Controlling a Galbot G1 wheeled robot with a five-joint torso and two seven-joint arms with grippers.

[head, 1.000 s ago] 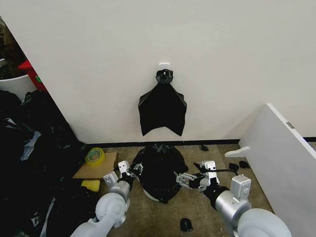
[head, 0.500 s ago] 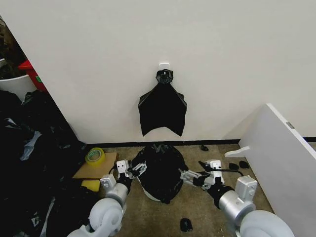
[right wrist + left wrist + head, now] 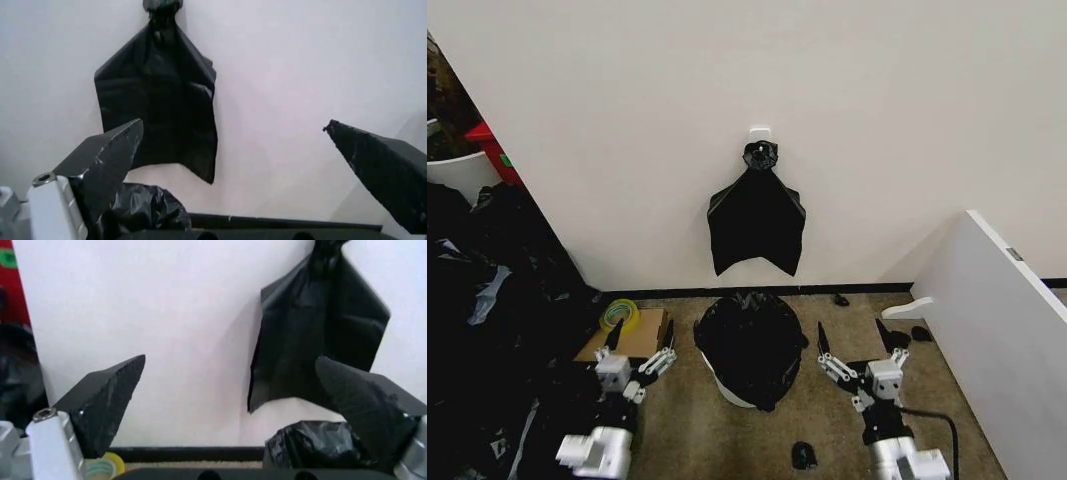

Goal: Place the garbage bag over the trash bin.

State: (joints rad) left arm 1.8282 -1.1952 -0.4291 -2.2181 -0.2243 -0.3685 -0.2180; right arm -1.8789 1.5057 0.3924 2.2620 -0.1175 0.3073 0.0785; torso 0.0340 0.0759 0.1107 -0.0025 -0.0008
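Now, change since 1 second ago: both arms have drawn back from the garbage bag toward the robot; earlier their fingers reached at its left and right sides.
Left gripper: low on the left, apart from the bag, jaws spread wide and holding nothing.
Right gripper: low on the right, apart from the bag, jaws wide open and empty.
Bag position: draped over the trash bin on the floor by the wall, between the 2 grippers.
Bag look: glossy, crinkled black plastic that hides most of the bin; a strip of the white bin shows at the bottom left.
Wall: a flat black bundle hangs from a white hook directly above the bin.
Left side: a yellow tape roll on a piece of cardboard, beside a heap of black plastic.
Right side: a white panel leaning near the right gripper.
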